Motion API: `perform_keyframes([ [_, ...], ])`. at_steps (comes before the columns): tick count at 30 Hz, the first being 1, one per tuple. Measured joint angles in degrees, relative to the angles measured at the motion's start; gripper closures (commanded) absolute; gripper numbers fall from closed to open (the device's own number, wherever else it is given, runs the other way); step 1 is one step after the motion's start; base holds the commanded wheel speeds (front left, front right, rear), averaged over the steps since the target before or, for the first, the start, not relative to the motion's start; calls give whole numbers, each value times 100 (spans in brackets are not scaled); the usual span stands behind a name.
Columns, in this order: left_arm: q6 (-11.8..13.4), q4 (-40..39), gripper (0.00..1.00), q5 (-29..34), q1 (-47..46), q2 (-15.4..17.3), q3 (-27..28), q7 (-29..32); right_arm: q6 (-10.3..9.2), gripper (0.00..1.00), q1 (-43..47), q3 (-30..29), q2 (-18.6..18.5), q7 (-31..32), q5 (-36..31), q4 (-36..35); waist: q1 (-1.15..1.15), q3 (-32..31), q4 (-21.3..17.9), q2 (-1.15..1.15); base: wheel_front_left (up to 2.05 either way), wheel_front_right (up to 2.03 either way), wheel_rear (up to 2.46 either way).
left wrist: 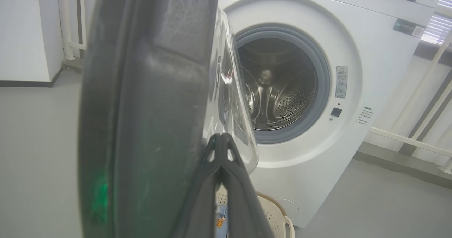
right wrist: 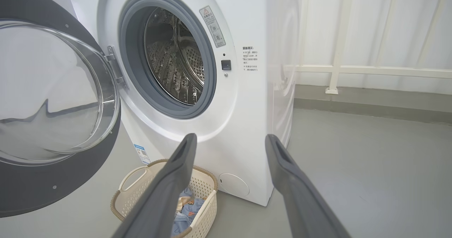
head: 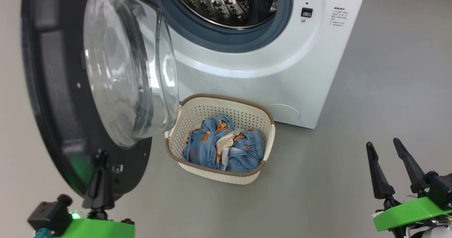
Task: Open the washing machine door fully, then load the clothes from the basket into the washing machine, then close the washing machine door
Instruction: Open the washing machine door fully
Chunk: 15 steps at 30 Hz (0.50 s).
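Note:
The white washing machine [head: 282,61] stands at the back with its steel drum [head: 229,5] exposed. Its black door [head: 53,89] is swung out to the left, the clear glass bowl [head: 130,65] facing the basket. The cream basket [head: 226,97] sits on the floor before the machine, holding the blue printed clothes [head: 212,146]. My left gripper [head: 102,156] is shut, its tips at the door's lower rim; in the left wrist view the shut left gripper [left wrist: 221,137] lies against the door's edge [left wrist: 148,107]. My right gripper [head: 383,143] hangs open and empty at lower right, well apart from the basket [right wrist: 203,183].
Grey floor [head: 353,89] stretches open to the right of the machine. A white railing [right wrist: 353,70] and wall run behind on that side. A white wall with a dark skirting [left wrist: 24,36] stands left of the door.

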Motion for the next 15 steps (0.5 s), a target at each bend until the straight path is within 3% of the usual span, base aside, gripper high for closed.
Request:
perform_keyframes([
  [15,-5,90,100,250,-328,36,931,0,0,0,-3,11,-31,0,-7,-4,0,209,55,0,0,0,0],
])
